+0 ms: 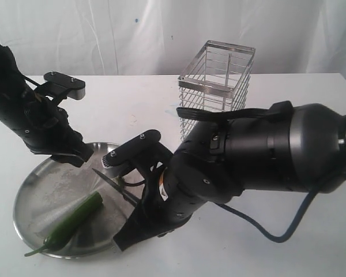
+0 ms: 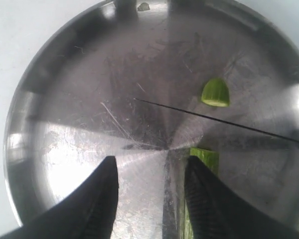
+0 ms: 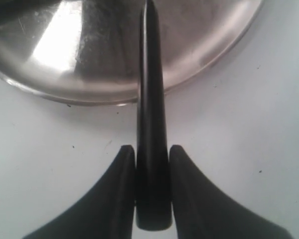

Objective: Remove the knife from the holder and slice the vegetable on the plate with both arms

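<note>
The green pepper lies on the steel plate with its stem toward the near rim; its cut end shows pale green. A small cut-off piece lies apart from it on the plate. My right gripper is shut on the black handle of the knife. The blade points over the plate, above the cut end, and shows as a thin edge in the left wrist view. My left gripper hangs open over the plate, one finger beside the pepper.
The wire holder stands at the back of the white table, behind my right arm, and looks empty. A tiny green scrap lies near the plate's rim. My left arm reaches in from the back left.
</note>
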You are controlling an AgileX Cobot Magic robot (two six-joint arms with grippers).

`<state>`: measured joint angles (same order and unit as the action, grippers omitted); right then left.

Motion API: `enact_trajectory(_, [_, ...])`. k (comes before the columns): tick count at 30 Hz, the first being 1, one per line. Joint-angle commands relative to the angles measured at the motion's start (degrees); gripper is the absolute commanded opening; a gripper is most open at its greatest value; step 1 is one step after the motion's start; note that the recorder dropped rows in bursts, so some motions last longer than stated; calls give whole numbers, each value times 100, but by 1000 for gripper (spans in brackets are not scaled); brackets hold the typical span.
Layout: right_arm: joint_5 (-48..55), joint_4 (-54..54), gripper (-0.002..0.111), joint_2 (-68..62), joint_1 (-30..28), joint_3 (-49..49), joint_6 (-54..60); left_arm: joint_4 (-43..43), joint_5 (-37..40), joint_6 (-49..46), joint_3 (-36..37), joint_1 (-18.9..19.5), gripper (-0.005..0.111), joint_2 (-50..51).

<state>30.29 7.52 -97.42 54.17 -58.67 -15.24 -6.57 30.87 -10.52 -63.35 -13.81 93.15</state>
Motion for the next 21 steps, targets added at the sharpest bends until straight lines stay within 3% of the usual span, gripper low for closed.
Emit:
enact_trajectory(1, [-129, 397, 0, 187, 8, 44, -339, -87, 46, 68, -7, 2, 48, -69])
enact_trajectory(11, [41, 1209, 0, 267, -3, 63, -931, -87, 46, 68, -7, 2, 48, -69])
enact_trajectory(21, [81, 1043, 0, 188, -3, 146, -952, -111, 48, 68, -7, 2, 48, -69])
